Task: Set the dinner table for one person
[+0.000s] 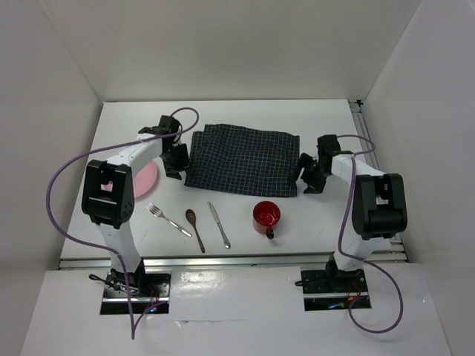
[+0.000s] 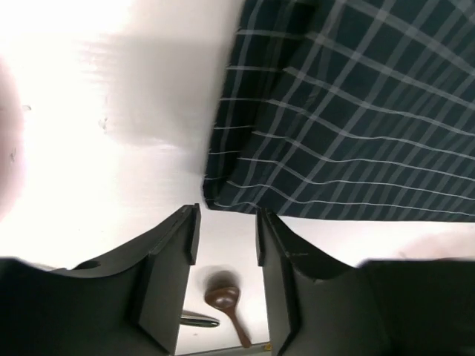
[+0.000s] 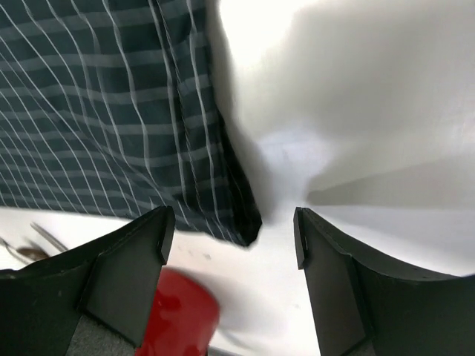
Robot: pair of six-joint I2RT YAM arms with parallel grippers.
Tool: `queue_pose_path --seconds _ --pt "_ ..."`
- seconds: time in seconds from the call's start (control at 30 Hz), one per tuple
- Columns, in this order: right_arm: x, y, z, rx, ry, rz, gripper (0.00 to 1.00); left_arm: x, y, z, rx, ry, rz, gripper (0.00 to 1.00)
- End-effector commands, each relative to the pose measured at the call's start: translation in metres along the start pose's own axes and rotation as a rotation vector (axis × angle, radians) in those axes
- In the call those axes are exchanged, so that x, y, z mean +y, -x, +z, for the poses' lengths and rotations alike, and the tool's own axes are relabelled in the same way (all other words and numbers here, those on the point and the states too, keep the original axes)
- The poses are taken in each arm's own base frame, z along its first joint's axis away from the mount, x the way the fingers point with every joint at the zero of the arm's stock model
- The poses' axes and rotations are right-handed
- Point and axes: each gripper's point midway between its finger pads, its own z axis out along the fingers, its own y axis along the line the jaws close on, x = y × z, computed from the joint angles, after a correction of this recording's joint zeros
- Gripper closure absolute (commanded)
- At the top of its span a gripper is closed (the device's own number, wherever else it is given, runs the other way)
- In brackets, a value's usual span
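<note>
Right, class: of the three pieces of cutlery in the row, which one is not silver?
The spoon, in the middle: it is dark brown, while the fork beside the pink plate and the knife nearer the red mug are silver.

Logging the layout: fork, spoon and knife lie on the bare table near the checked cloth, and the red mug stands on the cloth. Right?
Not quite. The top external view shows the red mug standing on the bare dinner table, just off the near edge of the checked cloth, not on it. The fork, spoon and knife lie as you say.
</note>
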Motion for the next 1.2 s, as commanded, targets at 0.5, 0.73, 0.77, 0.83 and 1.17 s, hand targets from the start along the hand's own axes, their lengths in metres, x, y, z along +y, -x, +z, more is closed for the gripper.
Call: queue_pose_path --seconds 0.5,0.73,0.77,0.83,1.17 --pt "0.019 -0.038 -0.012 0.032 0.239 0.157 0.14 -0.003 0.001 0.017 -0.020 -0.236 -0.204 0.38" --pt "0.017 -0.033 0.014 0.034 0.247 0.255 0.45 -0.023 0.008 0.020 0.019 -0.331 -0.211 0.93" --pt "0.021 -0.026 0.016 0.025 0.255 0.261 0.51 -0.026 0.010 0.017 0.018 -0.349 -0.206 1.00" --pt "0.024 -0.018 0.016 0.016 0.261 0.256 0.72 -0.031 0.014 0.012 0.016 -0.363 -0.202 1.00" --pt "0.088 0.107 -0.051 -0.233 0.287 0.135 1.00 -0.070 0.100 -0.115 -0.218 -0.548 -0.138 1.00"
